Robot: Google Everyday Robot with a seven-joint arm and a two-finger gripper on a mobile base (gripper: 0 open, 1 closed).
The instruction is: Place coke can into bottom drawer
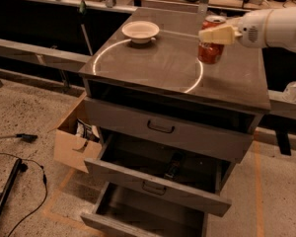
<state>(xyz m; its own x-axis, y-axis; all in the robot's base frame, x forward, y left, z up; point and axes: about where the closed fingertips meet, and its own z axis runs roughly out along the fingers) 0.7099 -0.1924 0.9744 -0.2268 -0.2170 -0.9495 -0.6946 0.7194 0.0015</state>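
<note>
While the coke can [210, 48] is kept upright over the back half of the cabinet's top surface [153, 65], nearer the right edge than the left, it is gripped by the gripper [209, 32]. 1 pale finger [216, 34] is laid across the front of the can's upper part, and the other finger is hidden behind the can. The can's bottom is lifted clear of the surface. The white arm [278, 28] is stretched in from the right edge. A white bowl [140, 31] is set near the back left corner, well apart from the can. Of the 3 drawers, the top drawer [163, 130] is pushed in the most, the middle drawer [158, 184] is pulled out, and the bottom drawer [138, 211] is pulled out below it. No can is seen in the bottom drawer. A cardboard box [71, 147] is placed on the floor beside the cabinet's left side.
</note>
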